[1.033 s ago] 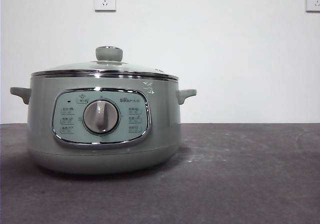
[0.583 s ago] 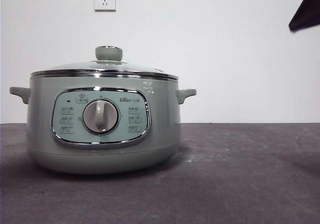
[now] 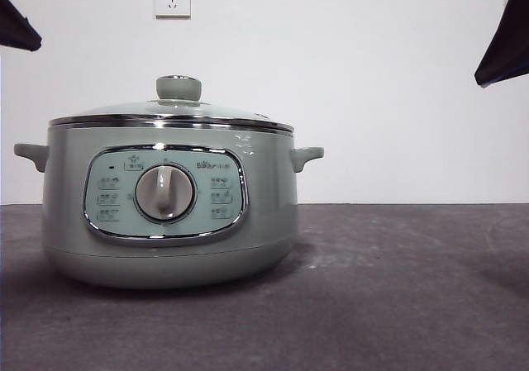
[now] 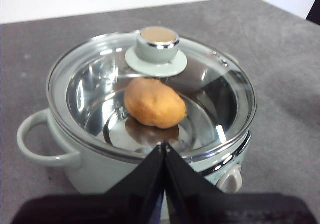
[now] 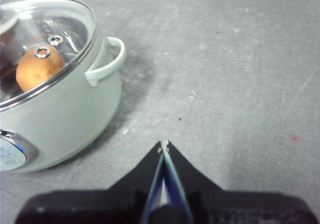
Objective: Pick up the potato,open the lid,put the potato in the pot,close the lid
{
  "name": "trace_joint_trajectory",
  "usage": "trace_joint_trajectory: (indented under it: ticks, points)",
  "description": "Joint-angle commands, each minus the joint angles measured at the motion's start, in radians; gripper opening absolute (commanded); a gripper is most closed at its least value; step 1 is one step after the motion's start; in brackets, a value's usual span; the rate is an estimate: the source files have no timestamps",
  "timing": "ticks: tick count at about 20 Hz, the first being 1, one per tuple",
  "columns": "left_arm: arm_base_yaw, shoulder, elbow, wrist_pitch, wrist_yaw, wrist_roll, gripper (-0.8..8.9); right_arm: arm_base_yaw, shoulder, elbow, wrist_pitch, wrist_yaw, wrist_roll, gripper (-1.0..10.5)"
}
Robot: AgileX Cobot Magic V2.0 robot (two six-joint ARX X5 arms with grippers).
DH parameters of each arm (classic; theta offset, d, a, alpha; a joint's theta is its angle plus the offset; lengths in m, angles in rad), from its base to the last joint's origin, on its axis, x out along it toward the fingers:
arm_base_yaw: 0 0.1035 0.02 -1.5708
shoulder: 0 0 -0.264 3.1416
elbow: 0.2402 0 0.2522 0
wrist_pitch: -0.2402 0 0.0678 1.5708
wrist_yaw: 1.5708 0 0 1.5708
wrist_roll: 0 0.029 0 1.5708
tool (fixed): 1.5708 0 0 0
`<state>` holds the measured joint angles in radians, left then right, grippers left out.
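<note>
Pot (image 3: 169, 206) takes up the left half of the front view, standing on the dark table (image 3: 397, 288) with the lid (image 3: 169, 113) flat on its rim and the knob (image 3: 178, 87) upright in the middle. Two black arm tips show only at the top corners, both at about the height of the pot's knob and well apart from it; this view does not tell which is which. The potato cannot be seen from here.

In the left wrist view the left gripper (image 4: 164, 146) hangs above the pot's near rim, its jaws pressed together and holding nothing. Through the glass the potato (image 4: 155, 103) lies on the shiny bottom of the pot, below the knob. The chrome edge of the lid meets the pot all around as far as I can see.

In the right wrist view the right gripper (image 5: 163, 145) is over bare table beside the pot, near the side with the handle (image 5: 107, 59), jaws also together and empty. The potato shows again under the glass.

To my judgement the task is finished and only the retreat is left. To do it well, both arms should go straight up and away from the pot, so that nothing brushes the knob or handle and shifts the lid.
</note>
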<state>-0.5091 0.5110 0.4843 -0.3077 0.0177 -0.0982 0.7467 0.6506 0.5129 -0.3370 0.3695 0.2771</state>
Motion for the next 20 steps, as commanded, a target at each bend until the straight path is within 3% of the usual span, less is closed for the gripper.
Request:
trace_joint_trajectory:
  ticks: [1,2,4,7,11,14,20]
  points:
    - [-0.002,-0.002,-0.004,-0.002,0.001,-0.006,-0.01,0.0,-0.003,-0.008,0.006,0.003,0.01,0.0]
    - [-0.003,-0.003,-0.004,-0.008,0.002,-0.006,-0.01,0.0,-0.003,-0.008,0.006,0.003,0.01,0.0]
    - [0.01,-0.043,-0.004,-0.015,-0.018,0.078,-0.01,0.0,-0.003,-0.008,0.006,0.003,0.01,0.0]
    - [0.088,-0.105,-0.007,-0.016,-0.013,0.156,-0.01,0.0,-0.003,-0.008,0.006,0.003,0.01,0.0]
    - [0.261,-0.194,-0.014,-0.037,-0.008,0.179,-0.01,0.0,-0.003,-0.008,0.006,0.003,0.01,0.0]
    - [0.372,-0.274,-0.055,-0.036,0.052,0.201,-0.01,0.0,-0.003,-0.008,0.006,0.003,0.01,0.0]
    - [0.498,-0.41,-0.241,0.025,0.069,0.207,-0.01,0.0,-0.003,-0.008,0.006,0.003,0.01,0.0]
